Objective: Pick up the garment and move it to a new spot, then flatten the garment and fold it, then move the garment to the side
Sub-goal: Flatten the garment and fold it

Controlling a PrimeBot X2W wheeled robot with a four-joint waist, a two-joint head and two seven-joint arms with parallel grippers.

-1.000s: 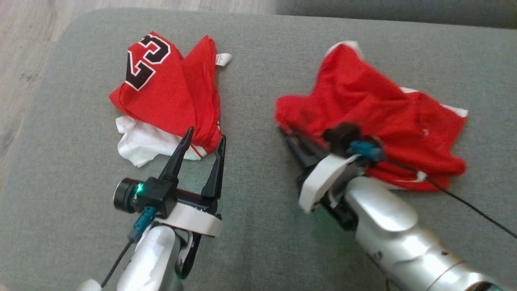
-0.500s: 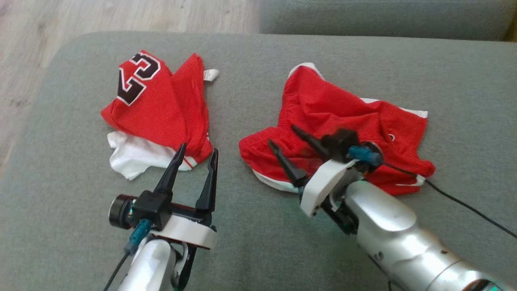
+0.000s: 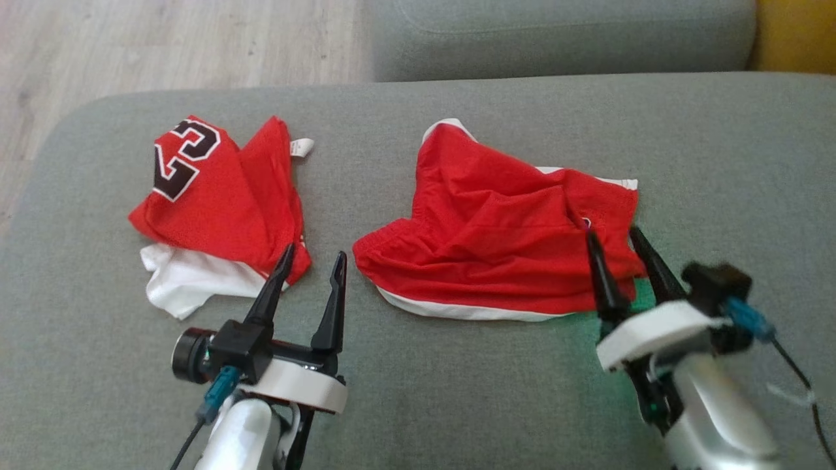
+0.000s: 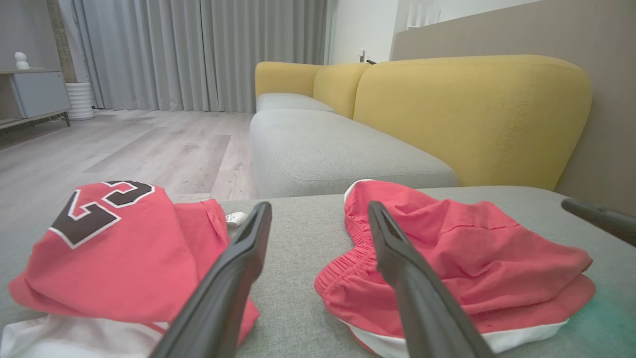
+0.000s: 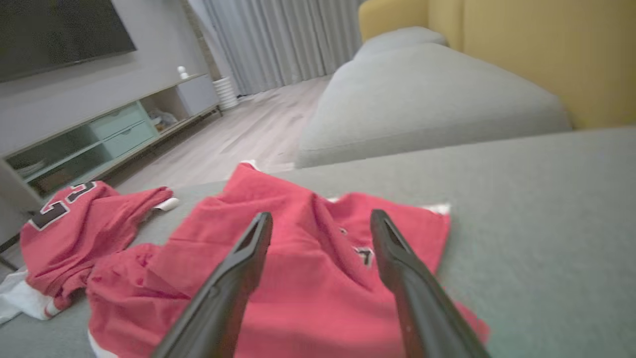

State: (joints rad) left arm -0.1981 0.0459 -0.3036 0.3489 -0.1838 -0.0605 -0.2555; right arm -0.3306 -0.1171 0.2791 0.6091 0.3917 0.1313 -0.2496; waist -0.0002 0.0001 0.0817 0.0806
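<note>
Both tools are empty, fingers spread wide apart. The right tool (image 3: pixel 612 232) has its tips over the near right corner of the red shorts (image 3: pixel 496 241), can't tell if it's actually touching. The shorts lie rumpled on the grey cushion (image 3: pixel 457 391), mostly ahead and to that tool's left. The left tool (image 3: pixel 315 251) sits in the gap, with the shorts just off its right finger and a red jersey (image 3: pixel 215 196) with white cloth (image 3: pixel 183 287) under it at its left finger.
</note>
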